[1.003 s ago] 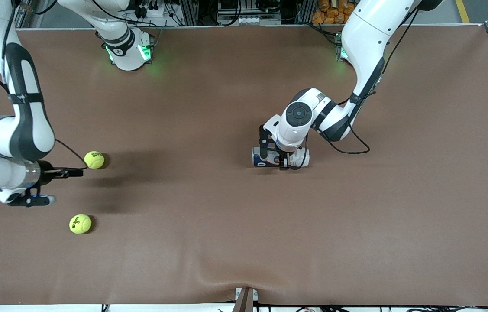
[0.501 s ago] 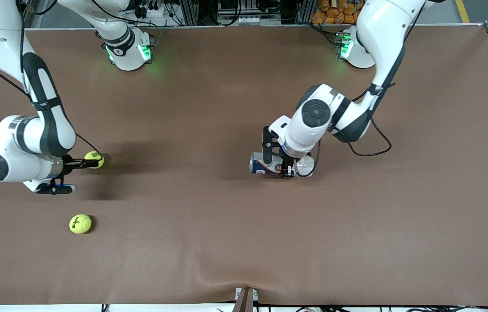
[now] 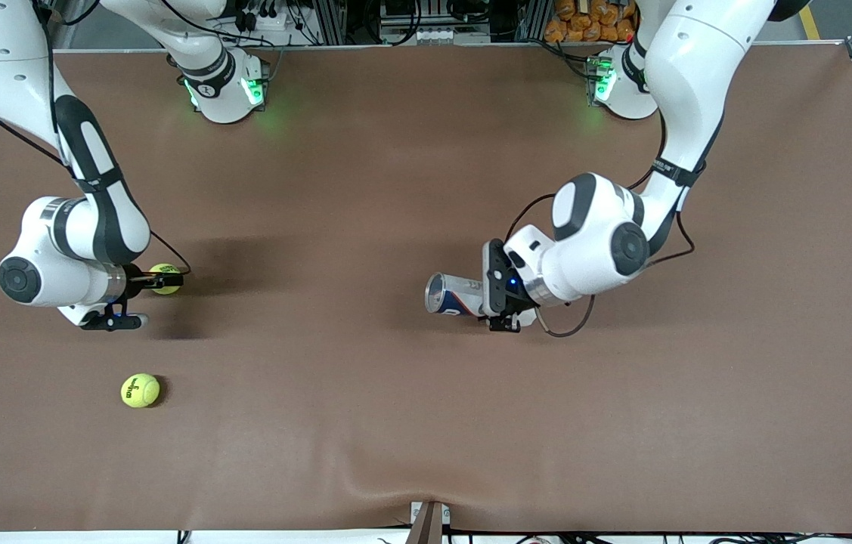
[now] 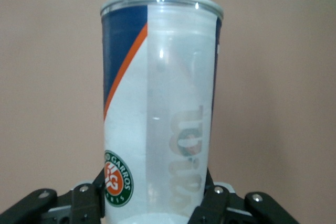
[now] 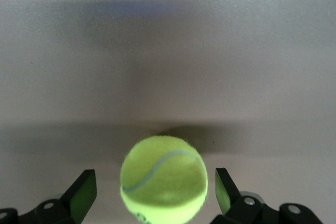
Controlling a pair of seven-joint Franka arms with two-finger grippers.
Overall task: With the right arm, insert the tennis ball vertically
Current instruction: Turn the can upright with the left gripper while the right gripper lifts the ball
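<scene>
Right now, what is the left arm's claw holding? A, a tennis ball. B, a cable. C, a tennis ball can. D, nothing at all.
C: the left claw is shut on the tennis ball can, seen in the left wrist view as a clear tube clamped between the fingers, while the right claw sits open around a tennis ball on the table.

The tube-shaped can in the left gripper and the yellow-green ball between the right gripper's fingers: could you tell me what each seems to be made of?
The tube-shaped can, held by the left gripper, looks like clear glossy plastic: the table tone shows through its unprinted panel, and small highlights glint on it. Its rim looks like metal, though that is less certain.

The yellow-green ball, between the open right gripper's fingers, looks like matte fuzzy felt with a pale curved seam.
</scene>
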